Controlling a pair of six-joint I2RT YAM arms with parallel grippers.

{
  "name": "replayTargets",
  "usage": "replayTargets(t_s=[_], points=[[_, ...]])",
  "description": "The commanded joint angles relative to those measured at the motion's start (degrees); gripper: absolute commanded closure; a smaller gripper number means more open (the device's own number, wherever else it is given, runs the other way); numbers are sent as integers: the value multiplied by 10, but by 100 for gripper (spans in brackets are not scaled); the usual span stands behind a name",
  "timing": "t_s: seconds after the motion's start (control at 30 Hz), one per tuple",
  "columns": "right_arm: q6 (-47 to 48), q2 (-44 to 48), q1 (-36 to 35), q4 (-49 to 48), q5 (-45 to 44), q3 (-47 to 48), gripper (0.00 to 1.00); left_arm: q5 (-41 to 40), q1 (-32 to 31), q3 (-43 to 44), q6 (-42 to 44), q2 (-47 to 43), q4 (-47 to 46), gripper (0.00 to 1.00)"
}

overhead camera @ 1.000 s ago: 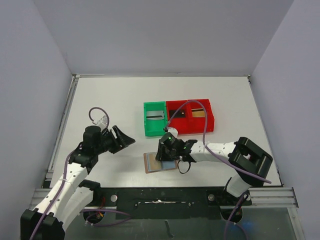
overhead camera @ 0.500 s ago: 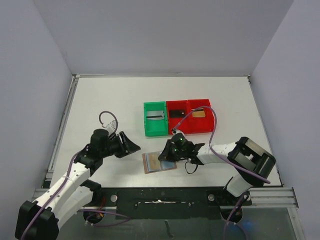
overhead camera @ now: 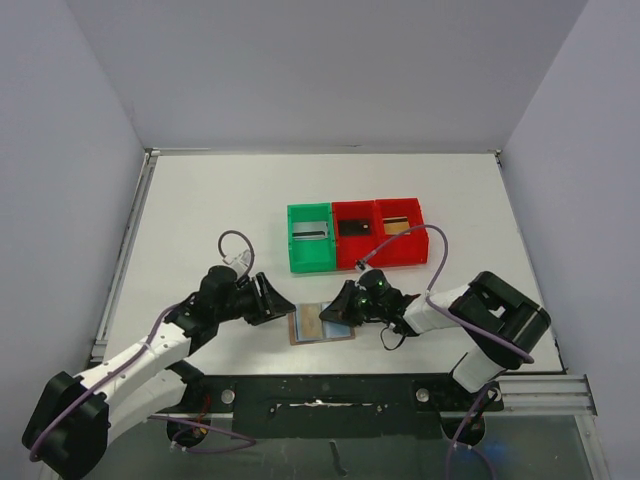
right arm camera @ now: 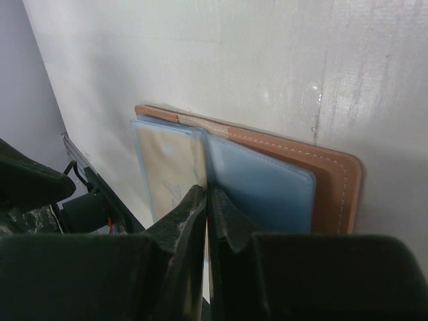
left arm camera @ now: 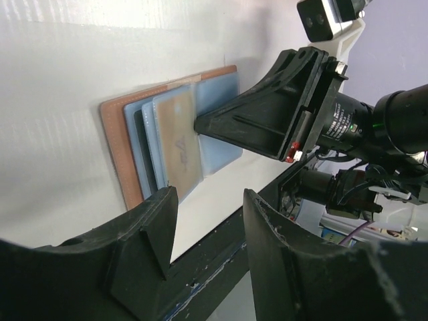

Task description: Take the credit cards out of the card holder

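Card holder (overhead camera: 322, 326) is seen lying open and flat on the white table (overhead camera: 200, 220), close to its near edge, in front of the green bin (overhead camera: 292, 240) and the red bins (overhead camera: 380, 263) and apart from them. It is flanked by both tools: the left gripper (overhead camera: 286, 306) is held just beside its left edge, and the right gripper (overhead camera: 330, 314) is brought in over it from the right. In the left wrist view the brown outer cover (left arm camera: 114, 147) is shown with pale blue-grey pockets layered on it, and a tan card (left arm camera: 179, 144) is tucked in one of them. The tip of the right gripper (left arm camera: 198, 124) is set down on the inner face, at the edge of that tan card near the middle fold. In the right wrist view the right gripper (right arm camera: 206, 194) is shown with its fingers pressed together, the tips meeting where the tan card (right arm camera: 170, 167) borders the blue-grey pocket (right arm camera: 267, 184); whether a thin edge is pinched there cannot be told. The left gripper (left arm camera: 208, 197) is shown with its fingers spread partway and nothing between them, low above the table, with the near edge of the holder lying just beyond the gap. Flat card-like pieces are seen inside the bins.
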State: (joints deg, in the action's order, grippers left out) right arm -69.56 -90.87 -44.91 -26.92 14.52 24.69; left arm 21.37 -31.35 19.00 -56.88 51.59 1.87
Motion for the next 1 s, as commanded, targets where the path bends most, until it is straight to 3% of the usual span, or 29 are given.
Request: replayTargets(t_s=[0.0,0.13,0.37,0.43,0.7,0.97], points=[[-3,-22,9,-8,-5,-17,95,-21,-27,2,-21,20,-83,57],[-4,-22,12,-8,-4,-17,94,-26,-42,4,-25,48,-99,57],[74,15,-22,182,-88,79,66,-69,-54,16,-23,38,-73,58],[91,16,-38,234,-117,111,63,-80,-54,24,-15,28,-55,58],[115,-17,-85,379,-211,205,63,-109,-54,37,-4,7,-16,58],[114,-27,-89,346,-187,197,79,-103,-54,35,5,9,-9,58]])
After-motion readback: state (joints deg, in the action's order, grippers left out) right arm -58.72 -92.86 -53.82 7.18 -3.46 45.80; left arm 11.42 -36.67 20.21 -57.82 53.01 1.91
